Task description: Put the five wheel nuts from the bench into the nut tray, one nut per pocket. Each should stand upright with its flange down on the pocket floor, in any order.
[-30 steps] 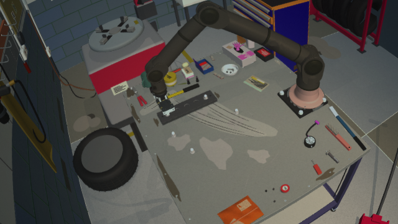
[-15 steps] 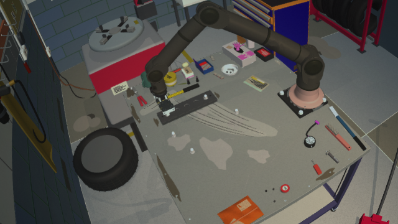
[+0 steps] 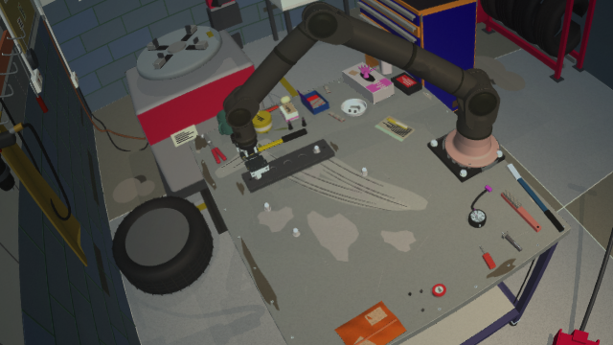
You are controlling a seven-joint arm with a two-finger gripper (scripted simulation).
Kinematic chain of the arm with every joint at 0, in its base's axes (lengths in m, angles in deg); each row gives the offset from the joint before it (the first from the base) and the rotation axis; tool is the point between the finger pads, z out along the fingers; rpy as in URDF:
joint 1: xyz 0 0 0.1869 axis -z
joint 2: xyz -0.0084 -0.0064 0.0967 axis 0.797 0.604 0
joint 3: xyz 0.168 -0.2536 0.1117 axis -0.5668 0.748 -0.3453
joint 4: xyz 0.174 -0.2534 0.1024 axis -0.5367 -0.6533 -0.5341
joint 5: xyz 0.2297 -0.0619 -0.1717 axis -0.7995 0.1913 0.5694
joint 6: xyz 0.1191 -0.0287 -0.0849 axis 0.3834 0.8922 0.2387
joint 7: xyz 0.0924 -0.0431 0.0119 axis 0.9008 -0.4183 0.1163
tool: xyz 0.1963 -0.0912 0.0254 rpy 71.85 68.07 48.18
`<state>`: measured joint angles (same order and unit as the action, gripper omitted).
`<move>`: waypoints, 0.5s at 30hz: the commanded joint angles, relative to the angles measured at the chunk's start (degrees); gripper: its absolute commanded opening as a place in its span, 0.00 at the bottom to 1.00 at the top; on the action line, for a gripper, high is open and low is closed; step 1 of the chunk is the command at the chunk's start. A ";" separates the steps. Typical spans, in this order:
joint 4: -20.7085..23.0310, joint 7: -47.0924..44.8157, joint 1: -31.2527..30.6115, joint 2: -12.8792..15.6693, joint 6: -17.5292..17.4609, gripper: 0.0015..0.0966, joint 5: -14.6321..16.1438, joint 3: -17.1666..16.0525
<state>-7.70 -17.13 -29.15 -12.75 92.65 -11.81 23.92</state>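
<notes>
A wheel nut sits in the end pocket of the black nut tray, right under my gripper, which is open and holds nothing. The nut is mostly hidden by the fingers, so I cannot tell how it stands. Another nut stands upright in the pocket at the tray's far end. The pockets between them look empty. Three white nuts stand on the bench: one just right of the tray, one in front of the tray, and one nearer the front.
A yellow and black tool lies just behind the tray, with red pliers to its left. Boxes, a bowl and small parts crowd the back of the bench. My arm's base stands on the right.
</notes>
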 commanded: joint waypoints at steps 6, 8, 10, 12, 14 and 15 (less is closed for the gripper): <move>0.08 -0.02 0.01 -0.22 0.19 0.33 -0.03 -0.03; 0.12 -0.05 0.02 -0.40 0.41 0.33 -0.07 -0.05; 0.19 -0.09 0.04 -0.66 0.72 0.33 -0.11 -0.09; 0.28 -0.13 0.05 -0.97 1.10 0.33 -0.18 -0.13; 0.38 -0.19 0.07 -1.32 1.56 0.33 -0.25 -0.18; 0.44 -0.22 0.09 -1.51 1.80 0.33 -0.29 -0.20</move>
<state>-7.31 -17.35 -29.07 -14.18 94.47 -12.10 23.72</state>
